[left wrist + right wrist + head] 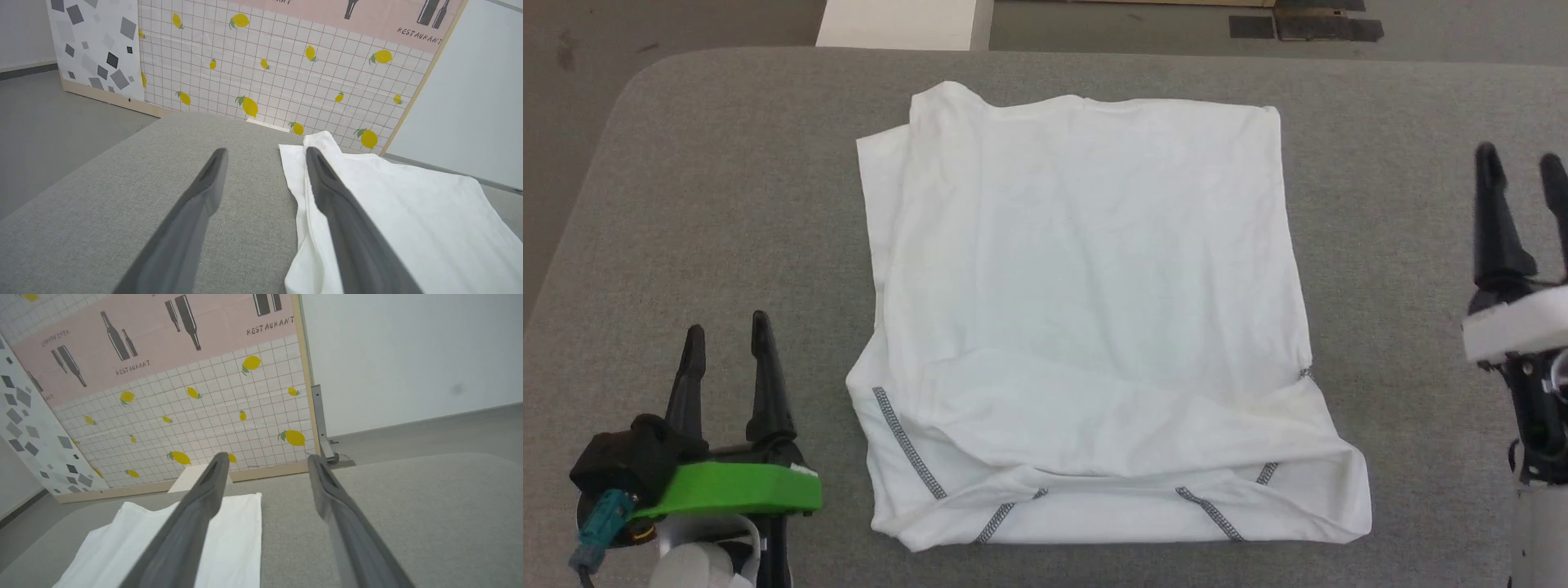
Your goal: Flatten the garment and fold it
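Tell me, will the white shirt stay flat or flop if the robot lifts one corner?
It would probably flop: the shirt lies in soft wrinkles and folded layers, so it looks limp. It is likely light, since the layers lie nearly flat on the grey table. Pushed, it would probably bunch up, like its rumpled near edge, rather than slide whole.

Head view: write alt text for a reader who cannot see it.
A white shirt lies folded into a rough rectangle in the middle of a grey cloth-covered table, with dark zigzag stitching showing along its near edge. The left gripper at the lower left and the right gripper at the right edge are both open and clear of the shirt.
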